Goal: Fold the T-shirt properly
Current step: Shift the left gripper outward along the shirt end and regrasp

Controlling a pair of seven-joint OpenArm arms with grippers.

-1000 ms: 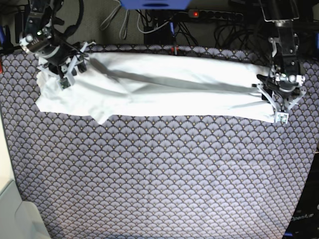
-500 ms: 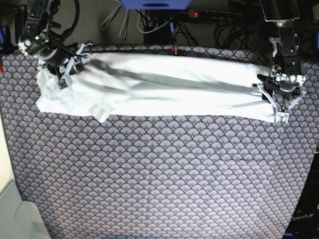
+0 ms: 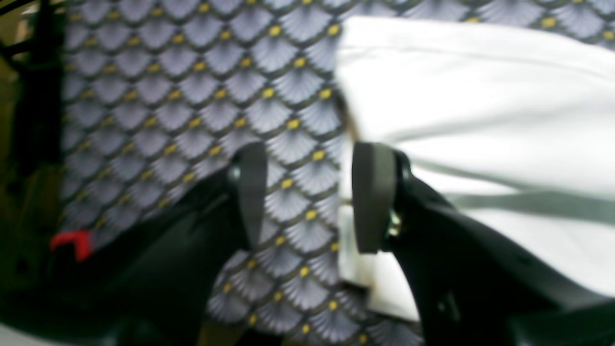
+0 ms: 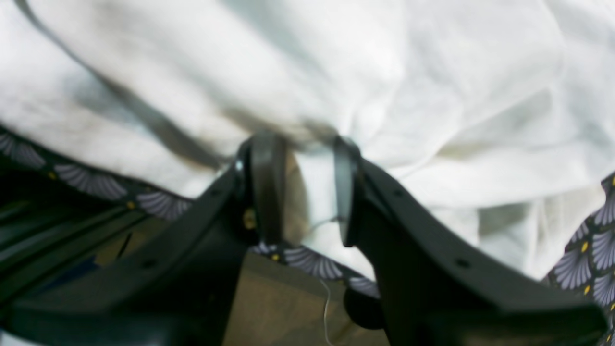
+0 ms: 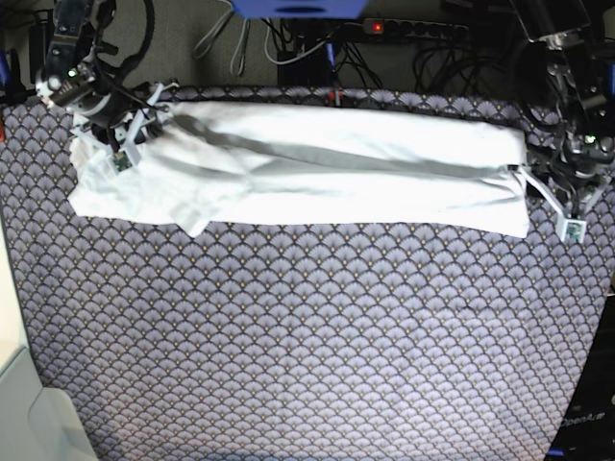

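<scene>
Apparently long folded white T-shirt (image 5: 317, 168), wrinkled, stretched sideways

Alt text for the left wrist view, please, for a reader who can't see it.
Blurred close-up: the left gripper hangs open, its two black fingers apart over a scallop-patterned purple tablecloth with yellow dots. The edge of the plain white cotton T-shirt lies beside the right-hand finger, filling the view's right side.
</scene>
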